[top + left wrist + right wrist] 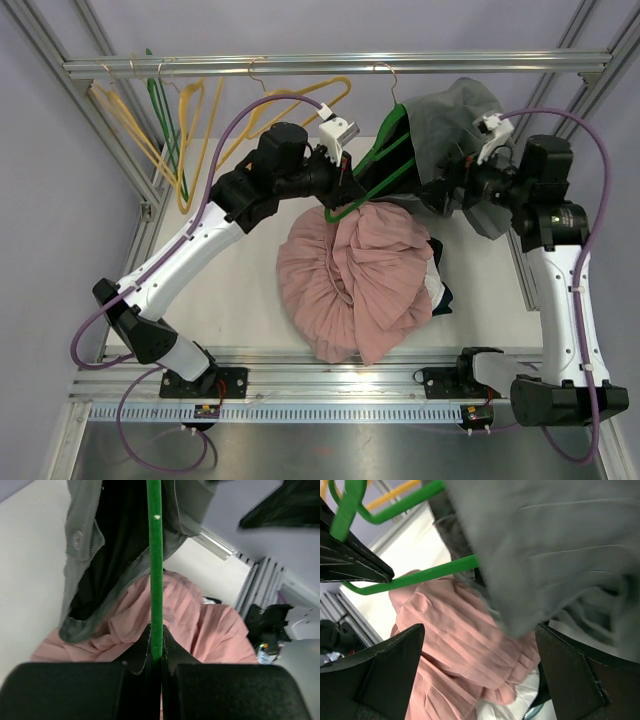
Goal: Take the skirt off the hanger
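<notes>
I have the left gripper point(156, 655) clenched on the green hanger point(155, 555). In the left wrist view its two black fingers pinch the thin green bar, which runs straight up out of the grip. From overhead, the hanger point(375, 170) hangs by its wire hook from the metal rail point(330, 63), and the left gripper point(338, 165) meets it on its left side.

The grey skirt point(455, 125) is draped over the right half of the hanger, bunched up high on that side. In the left wrist view the grey cloth point(82, 545) hangs just left of the green bar, showing a dark lining.

My right gripper point(480, 645) is released. Its fingers point(395, 660) stand wide apart, and the grey skirt point(545, 545) hangs above the gap, pinched by neither. From overhead, this gripper point(450, 185) sits just right of the hanger, against the lower edge of the skirt.

Below the hanger a pink pleated skirt point(355, 270) lies heaped on the white table point(240, 290). Far left of the hanger, yellow hangers point(190, 110) hang on the same rail.
</notes>
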You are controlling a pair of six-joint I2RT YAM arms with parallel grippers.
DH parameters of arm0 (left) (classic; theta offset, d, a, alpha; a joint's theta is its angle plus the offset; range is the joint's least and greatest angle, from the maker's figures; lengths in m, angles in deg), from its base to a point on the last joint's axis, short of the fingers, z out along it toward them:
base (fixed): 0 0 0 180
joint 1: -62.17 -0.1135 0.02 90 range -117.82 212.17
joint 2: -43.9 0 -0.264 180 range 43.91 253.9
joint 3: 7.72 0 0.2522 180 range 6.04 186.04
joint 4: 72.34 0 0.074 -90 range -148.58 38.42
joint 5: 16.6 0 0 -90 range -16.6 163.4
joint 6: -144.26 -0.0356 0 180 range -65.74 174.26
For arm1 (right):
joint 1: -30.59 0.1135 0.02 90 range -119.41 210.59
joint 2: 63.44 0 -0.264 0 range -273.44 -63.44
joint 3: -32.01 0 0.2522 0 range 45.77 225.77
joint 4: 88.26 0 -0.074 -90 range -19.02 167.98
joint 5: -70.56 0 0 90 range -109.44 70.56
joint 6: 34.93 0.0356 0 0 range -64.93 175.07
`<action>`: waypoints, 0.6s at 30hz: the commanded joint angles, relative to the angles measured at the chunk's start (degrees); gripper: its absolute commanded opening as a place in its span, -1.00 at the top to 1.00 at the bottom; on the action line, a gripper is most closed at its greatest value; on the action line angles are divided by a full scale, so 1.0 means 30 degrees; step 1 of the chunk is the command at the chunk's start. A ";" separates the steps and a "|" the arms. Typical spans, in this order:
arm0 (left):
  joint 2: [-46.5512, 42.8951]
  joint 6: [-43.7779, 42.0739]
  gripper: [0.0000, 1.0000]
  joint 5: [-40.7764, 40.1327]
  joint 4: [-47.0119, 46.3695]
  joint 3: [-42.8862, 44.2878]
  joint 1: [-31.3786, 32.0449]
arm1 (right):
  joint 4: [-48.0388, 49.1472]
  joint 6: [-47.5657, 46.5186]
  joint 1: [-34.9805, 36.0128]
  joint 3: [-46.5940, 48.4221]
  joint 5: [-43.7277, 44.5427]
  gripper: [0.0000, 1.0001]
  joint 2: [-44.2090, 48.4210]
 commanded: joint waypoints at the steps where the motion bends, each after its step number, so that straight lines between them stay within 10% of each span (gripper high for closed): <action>1: -0.1248 0.2252 1.00 0.0978 -0.3792 0.0042 0.0285 | 0.1587 -0.0103 0.3082 -0.0447 0.3718 -0.99 0.0358; 6: -0.1627 0.2838 1.00 0.1096 -0.4348 -0.0543 0.0432 | 0.2526 -0.0189 0.3408 -0.0654 0.7045 -0.97 -0.0637; 13: -0.1950 0.2810 1.00 0.1329 -0.4349 -0.1042 0.0461 | 0.3346 -0.1275 0.3760 -0.0829 0.9539 -0.45 -0.1282; 18: -0.2038 0.2401 1.00 0.1418 -0.3853 -0.1394 0.0461 | 0.4048 -0.1100 0.3760 -0.0566 0.9130 0.56 -0.1370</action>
